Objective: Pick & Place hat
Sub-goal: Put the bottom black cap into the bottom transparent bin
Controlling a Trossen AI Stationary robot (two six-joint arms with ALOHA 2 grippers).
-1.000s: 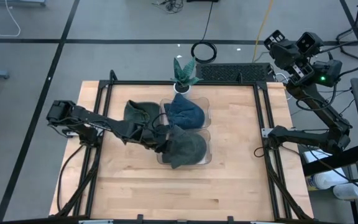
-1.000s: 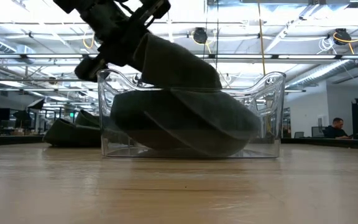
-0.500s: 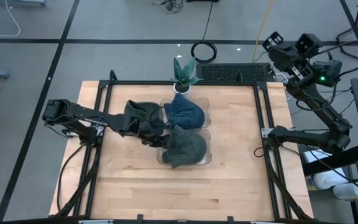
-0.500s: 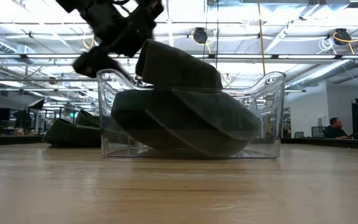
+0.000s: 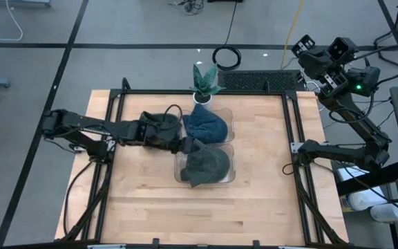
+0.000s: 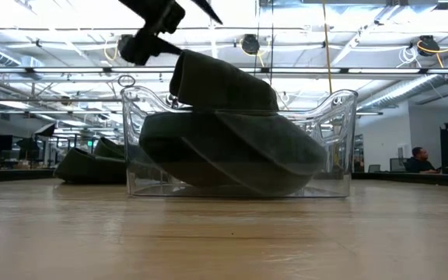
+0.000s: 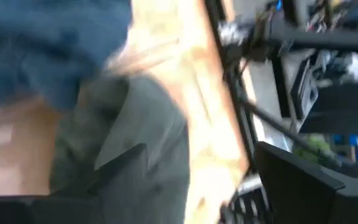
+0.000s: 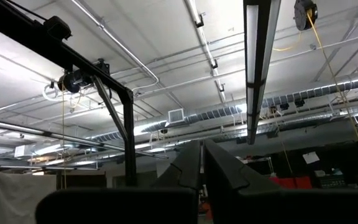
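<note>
A dark grey hat (image 5: 207,164) lies in the near compartment of a clear bin (image 5: 231,178). Its crumpled top (image 6: 222,80) stands above the bin's rim. A blue hat (image 5: 206,124) fills the far compartment. Another dark hat (image 5: 155,124) lies on the table left of the bin. My left gripper (image 5: 184,145) hangs open above the bin's left wall, clear of the grey hat (image 7: 135,149), and shows high in the low view (image 6: 179,23). My right gripper (image 8: 201,168) is shut, raised off the table's far right corner and pointing up at the ceiling.
A small potted plant (image 5: 204,81) stands at the table's far edge behind the bin. A black frame (image 5: 292,138) runs around the wooden tabletop (image 5: 206,214). Bare wood lies near and right of the bin.
My left gripper has opened and let go of the grey hat, then risen and shifted slightly toward the table's far edge. The hat stays in the near compartment with its top still poking above the rim.
</note>
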